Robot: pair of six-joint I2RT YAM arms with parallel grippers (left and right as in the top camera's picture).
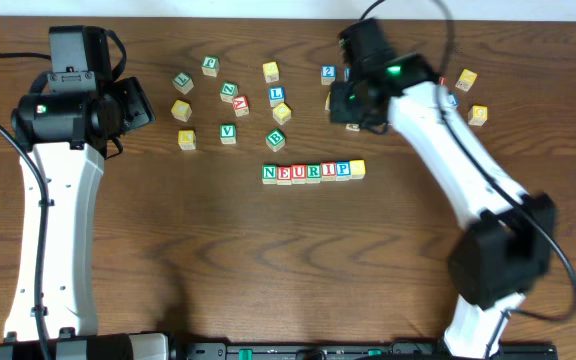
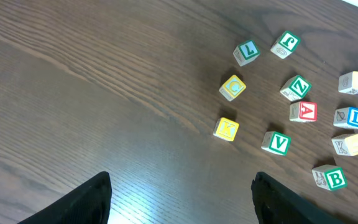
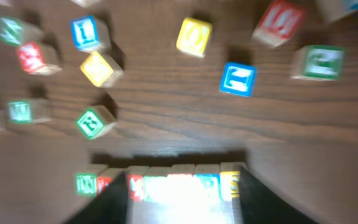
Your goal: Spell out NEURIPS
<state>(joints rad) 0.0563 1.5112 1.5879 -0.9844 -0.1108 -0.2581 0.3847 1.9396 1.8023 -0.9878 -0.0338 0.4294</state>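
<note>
**A:** Where did the NEURIPS row (image 1: 313, 171) sit?

**B:** Mid-desk (image 1: 168, 260), seven cubes touching side by side. From overhead the green N (image 1: 270, 173) was at the left end and the yellow-faced cube (image 1: 357, 168) at the right.

**A:** And the right tool (image 3: 182, 177)?

**B:** Apart from the row, on its far side from the arm bases, above the yellow-faced end and among loose cubes (image 1: 328, 73). Its jaws stood apart and gripped nothing. Its own blurred camera showed the row through the gap between its fingers (image 3: 114, 202).

**A:** Left tool (image 2: 182, 180)?

**B:** Well apart from the row, off to the left past the scattered cubes, with the yellow K nearby. Its fingers were spread wide with bare desk between them, and it held nothing.
</note>
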